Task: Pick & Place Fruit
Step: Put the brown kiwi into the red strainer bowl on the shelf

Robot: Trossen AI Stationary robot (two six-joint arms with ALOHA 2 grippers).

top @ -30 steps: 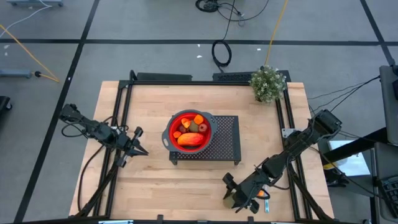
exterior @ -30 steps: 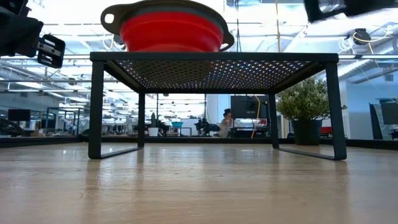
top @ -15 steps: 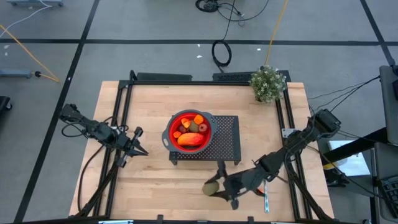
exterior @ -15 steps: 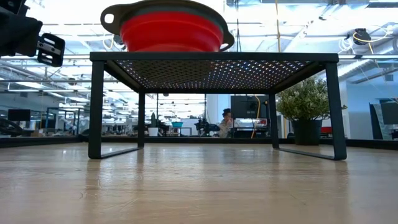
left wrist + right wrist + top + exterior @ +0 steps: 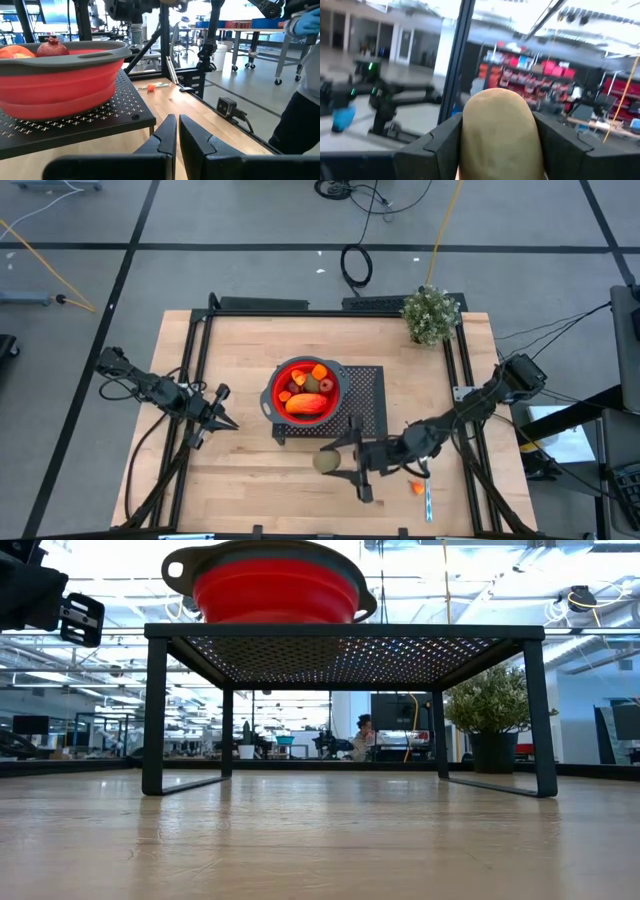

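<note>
A red bowl (image 5: 277, 402) stands on a black perforated rack (image 5: 366, 408) at mid table. In it lie a long orange fruit (image 5: 307, 404), a dark red round one (image 5: 300, 380), a brownish-green one (image 5: 326, 385) and orange bits (image 5: 319, 371). In front of the rack, my right gripper (image 5: 336, 463) is shut on a brownish-green oval fruit (image 5: 326, 463). My left gripper (image 5: 226, 423) waits shut and level, left of the rack. My right gripper pinches the oval fruit by its two opposite sides (image 5: 470, 137) between its two fingers (image 5: 437, 142). The fingers come about level from the table's right. The fruit's rounded end sticks out past them, and it is lifted clear of the table.
A tiny orange bit (image 5: 416, 488) and a slim utensil with a light-blue handle (image 5: 428, 506) lie near the table's front right. A potted plant (image 5: 430, 315) stands at the far right corner. The black frame rails run along the table's sides.
My right gripper has risen from beside the utensil and gone toward the table's left and the rack. It has tipped up from pointing down to about level. The brownish-green oval fruit has come with it, lifted clear of the table.
</note>
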